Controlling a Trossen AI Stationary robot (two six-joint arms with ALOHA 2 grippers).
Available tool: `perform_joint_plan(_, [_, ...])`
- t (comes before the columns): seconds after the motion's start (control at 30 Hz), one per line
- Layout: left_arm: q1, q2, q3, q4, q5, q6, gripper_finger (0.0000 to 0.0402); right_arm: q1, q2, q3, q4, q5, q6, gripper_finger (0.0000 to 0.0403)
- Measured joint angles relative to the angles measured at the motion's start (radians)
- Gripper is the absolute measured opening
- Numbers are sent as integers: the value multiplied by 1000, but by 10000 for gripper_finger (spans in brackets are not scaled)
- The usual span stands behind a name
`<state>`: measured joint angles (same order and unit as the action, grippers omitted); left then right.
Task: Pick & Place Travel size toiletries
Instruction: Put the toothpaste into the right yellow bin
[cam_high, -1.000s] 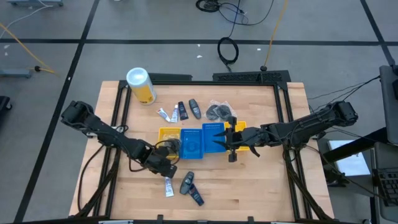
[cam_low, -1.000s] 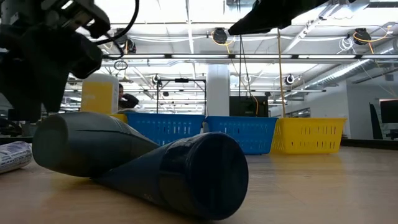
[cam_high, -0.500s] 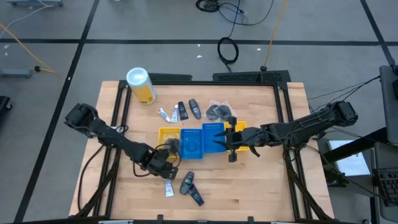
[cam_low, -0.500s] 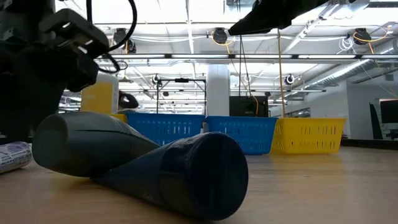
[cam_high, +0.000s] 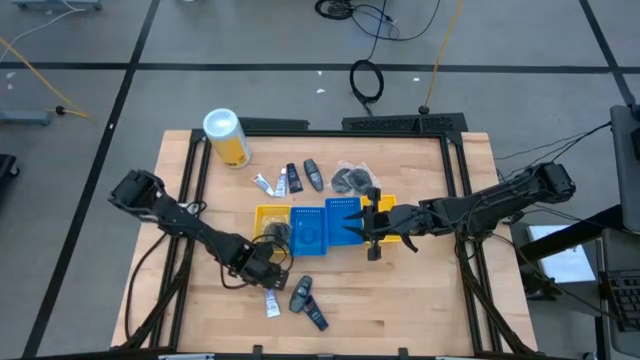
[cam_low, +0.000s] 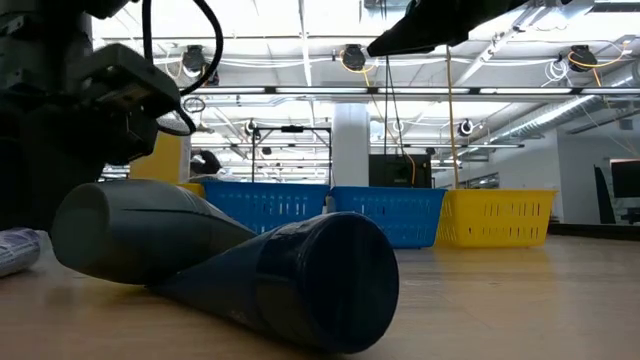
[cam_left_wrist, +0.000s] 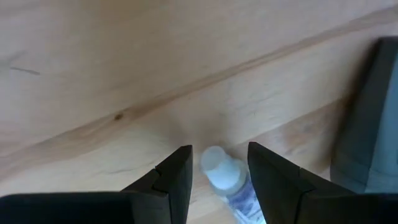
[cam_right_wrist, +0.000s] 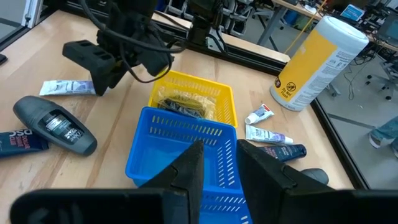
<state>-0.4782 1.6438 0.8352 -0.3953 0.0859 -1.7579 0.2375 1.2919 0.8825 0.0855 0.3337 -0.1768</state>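
A white tube (cam_left_wrist: 224, 177) lies flat on the wooden table near its front edge. Its cap end (cam_left_wrist: 214, 160) points out between the fingers of my left gripper (cam_left_wrist: 219, 167), which is open and points steeply down. The fingers stand on either side of the cap without touching it. Right of the tube lie a dark grey oval piece (cam_high: 301, 292) and a navy bottle (cam_high: 316, 318), the two touching. My right gripper (cam_right_wrist: 217, 155) hangs open above the blue bin (cam_right_wrist: 180, 152), with nothing between its fingers. More tubes (cam_high: 263, 183) and small bottles (cam_high: 294, 178) lie beyond the bins.
Yellow bins (cam_high: 270, 214) and blue bins (cam_high: 343, 218) stand in a row across the table's middle. One yellow bin holds a clear packet (cam_right_wrist: 186, 102). A big yellow canister (cam_high: 227, 137) stands at the far left, and clear packets (cam_high: 350, 177) lie at the far middle.
My left gripper has sunk and moved toward the table's near edge, down onto the white tube, rolling slightly. In the low view it now shows just above the tube. The tube and the other items have not moved.
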Motion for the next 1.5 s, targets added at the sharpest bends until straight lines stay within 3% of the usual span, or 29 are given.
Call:
perform_joint_plan(0.3, [2,31,4,12,26,-27,138,0,0,0,-8,0,0,91])
perform_joint_plan(0.6, [1,33,3,19,48,-2,27,0,0,0,-8,1,0,91])
perform_joint_plan(0.87, [6,28,16,19,41,63,25,0,0,0,-8,0,0,91])
perform_joint_plan(1.23, [6,-59,189,-155,-142,239,25,0,0,0,-8,0,0,90])
perform_joint_plan(1.5, [6,-74,412,-241,-371,552,25,0,0,0,-8,-16,24,91])
